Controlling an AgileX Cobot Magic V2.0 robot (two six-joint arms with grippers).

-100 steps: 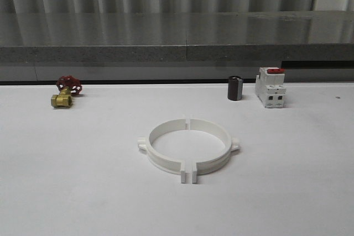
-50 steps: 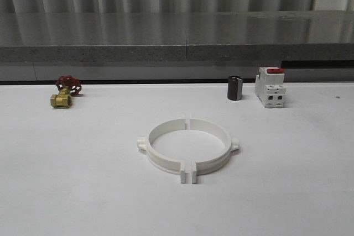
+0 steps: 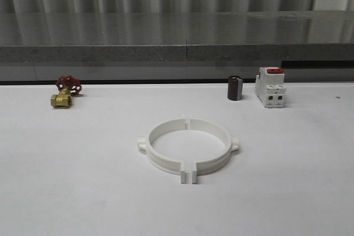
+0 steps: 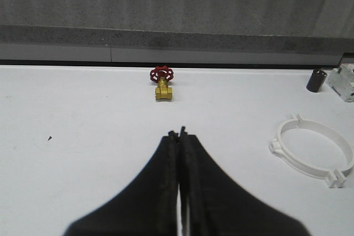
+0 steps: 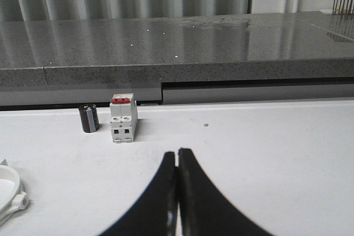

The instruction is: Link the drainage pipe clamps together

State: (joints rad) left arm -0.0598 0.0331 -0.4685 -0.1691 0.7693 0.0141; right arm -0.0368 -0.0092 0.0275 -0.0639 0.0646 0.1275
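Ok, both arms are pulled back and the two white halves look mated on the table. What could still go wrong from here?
1. The two white plastic half-ring clamps show a thin seam at the near tabs, so they may merely touch, not lock; a nudge could part them.
2. Both the left gripper and right gripper are shut; regrasping needs opening first, or the fingers could shove the ring.
3. A pushed ring might slide on the smooth white table.

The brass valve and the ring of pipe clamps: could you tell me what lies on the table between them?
Nothing: in the front view, bare white table separates the brass valve from the pipe clamps.
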